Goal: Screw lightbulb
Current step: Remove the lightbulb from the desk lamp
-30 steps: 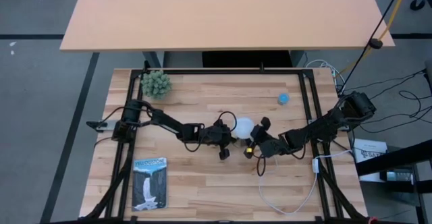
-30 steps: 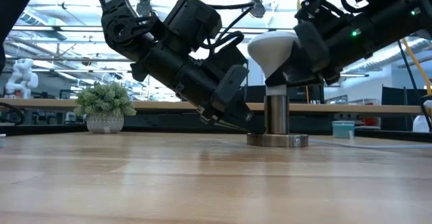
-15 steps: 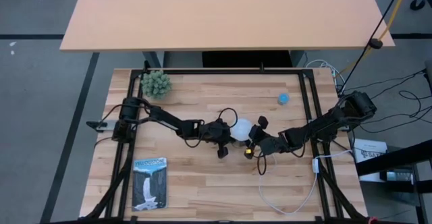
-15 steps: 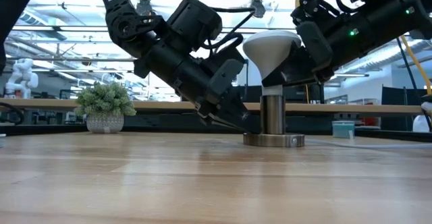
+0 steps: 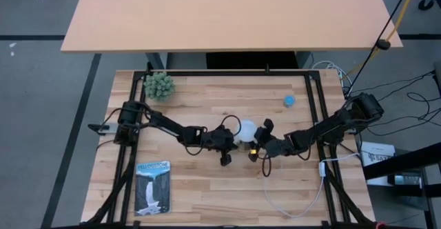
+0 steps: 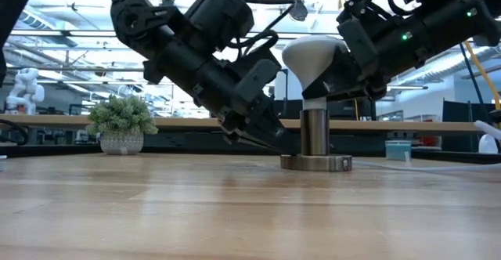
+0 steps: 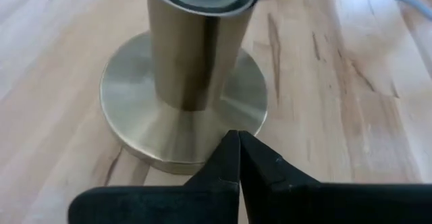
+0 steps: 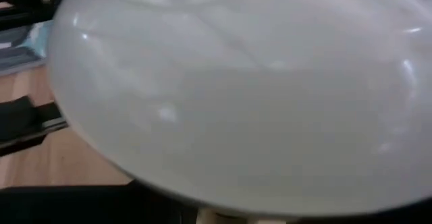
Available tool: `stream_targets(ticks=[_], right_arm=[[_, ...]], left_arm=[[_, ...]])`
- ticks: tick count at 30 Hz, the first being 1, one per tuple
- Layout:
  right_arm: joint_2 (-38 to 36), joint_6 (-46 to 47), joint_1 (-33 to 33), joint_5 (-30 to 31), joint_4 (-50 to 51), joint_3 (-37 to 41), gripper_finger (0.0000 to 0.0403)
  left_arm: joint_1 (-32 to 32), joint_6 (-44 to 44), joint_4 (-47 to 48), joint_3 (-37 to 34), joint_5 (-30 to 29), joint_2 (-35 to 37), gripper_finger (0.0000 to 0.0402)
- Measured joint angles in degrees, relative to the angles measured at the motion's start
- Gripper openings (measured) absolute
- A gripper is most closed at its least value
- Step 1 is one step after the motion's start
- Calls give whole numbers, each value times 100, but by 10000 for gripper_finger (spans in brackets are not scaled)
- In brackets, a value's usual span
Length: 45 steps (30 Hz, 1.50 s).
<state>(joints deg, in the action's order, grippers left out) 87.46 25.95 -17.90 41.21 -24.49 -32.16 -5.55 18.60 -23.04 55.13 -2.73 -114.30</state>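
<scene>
The white lightbulb [image 6: 309, 56] stands upright with its narrow base in the silvery socket's cylinder [image 6: 315, 131], which rises from a round base disc [image 6: 316, 163] on the table. From above the bulb [image 5: 247, 130] sits mid-table. My left gripper [image 7: 238, 137] is shut and slants down to the disc from the table's left [image 6: 283, 145]. My right gripper [image 6: 338, 63] is shut on the bulb from the table's right [image 5: 259, 141]. The dome [image 8: 229, 89] fills the right wrist view. My left gripper presses its shut fingertips [image 7: 233, 150] on the rim of the socket's base disc [image 7: 202, 146]. It comes slanting down from the table's left. The disc lies flat on the table. My right gripper holds the bulb by its dome, low on the side [image 6: 325, 72]. It comes slanting from the table's right. The bulb hides the pads. The bulb stands upright in the socket.
A small potted plant [image 5: 159, 85] stands at the far left and a small blue object [image 5: 289, 100] at the far right. A booklet [image 5: 151, 186] lies near the front left. The socket's white cord [image 5: 303, 205] loops toward the front right edge.
The socket with the bulb in it has slid a little toward the table's left, staying upright. Both grippers have kept their places on it, and my left arm's wrist has drawn slightly up and to the left.
</scene>
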Motion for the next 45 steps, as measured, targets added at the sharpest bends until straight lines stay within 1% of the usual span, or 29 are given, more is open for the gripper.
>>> stream_targets(ticks=[3, 6, 8, 10, 13, 20, 24, 26, 30, 34, 39, 42, 45], right_arm=[[0, 34, 23, 36, -7, 0, 137], [0, 22, 23, 76, -119, -2, 137], [-2, 23, 17, -41, -105, -2, 137], [-1, 16, 14, -170, -129, -2, 137], [-3, 16, -26, -152, -157, -2, 137], [-5, 88, -59, -555, -223, -4, 137], [22, 39, -149, -536, -217, -11, 137], [24, 20, -180, -505, -195, -13, 137], [28, 22, -191, -396, -163, -13, 137], [28, -18, -189, -300, -88, -13, 137], [31, -90, -184, 78, -6, -13, 137], [35, -167, -177, 285, -16, -13, 137], [35, -198, -149, 260, -22, -13, 137]], left_arm=[[-44, 21, 49, 2, -104, 1, 0], [7, 28, 461, -11, -203, -10, 0], [110, 49, 697, 11, -317, 15, 0], [223, 47, 684, 15, -287, 15, 0], [359, 42, 618, 13, -234, 15, 0], [645, -110, 496, 9, -476, 7, 0], [759, -110, 354, 7, -478, 4, 0], [762, -110, 431, 9, -478, 4, 0], [640, 41, 710, 17, -478, 69, 0], [274, 223, 709, 15, -507, 95, 0], [-235, 473, 621, 13, -1069, 96, 0], [-426, 488, 490, 15, -1352, 98, 0], [-489, 493, 484, 15, -1764, 101, 0]])
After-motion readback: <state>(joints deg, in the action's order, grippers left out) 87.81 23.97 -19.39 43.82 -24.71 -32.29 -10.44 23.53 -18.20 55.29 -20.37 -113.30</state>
